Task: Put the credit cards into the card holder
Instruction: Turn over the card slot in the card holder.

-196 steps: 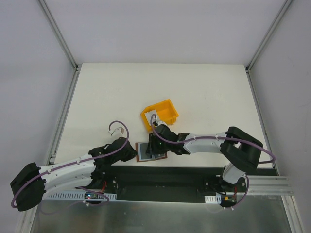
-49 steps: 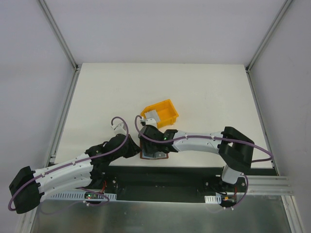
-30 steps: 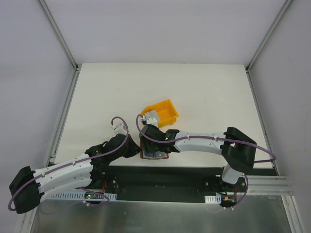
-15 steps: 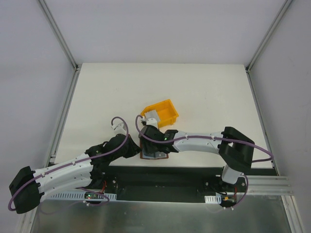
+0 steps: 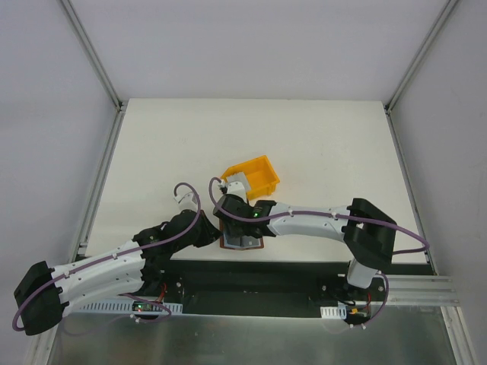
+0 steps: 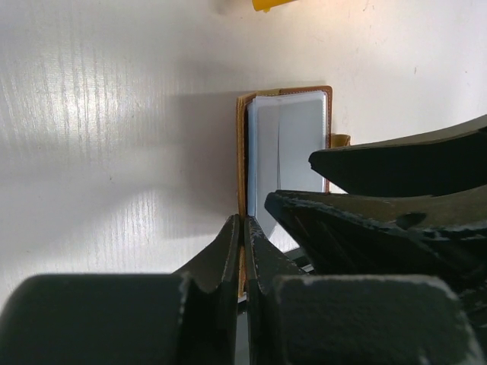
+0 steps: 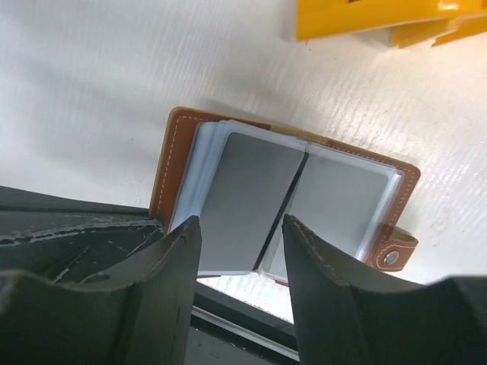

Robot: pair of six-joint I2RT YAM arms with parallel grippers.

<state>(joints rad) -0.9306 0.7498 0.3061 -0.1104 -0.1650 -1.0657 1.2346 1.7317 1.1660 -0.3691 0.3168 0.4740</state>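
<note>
- At the near edge of the table [image 5: 319,152], between the two arms, the card holder [image 5: 242,242] lies open, its left cover lifted off the table, with its grey sleeves facing up and its snap tab [image 7: 391,258] sticking out on one side.
- The left gripper [image 6: 243,224] has its jaws pressed together on the brown border along the holder's left edge. Judging by that grip, it is there to hold the cover so the holder neither folds shut nor slides while a card goes in.
- The right gripper [image 7: 240,255] hangs just above the open sleeves with its fingers spread. Nothing shows between them, so it looks empty.
- The yellow bin [image 5: 262,171] stands just beyond the holder on the far side. The credit cards [image 5: 238,183] show as a pale patch in its left end, close enough for a short reach by the right arm.
- Whether the grey faces in the sleeves are cards already seated or bare lining cannot be told.
- The step in hand looks like work at the sleeve mouths. With the holder open and anchored, a thin card can slide in edge-first, though a flimsy plastic sleeve may buckle if the card comes in at a steep angle.
</note>
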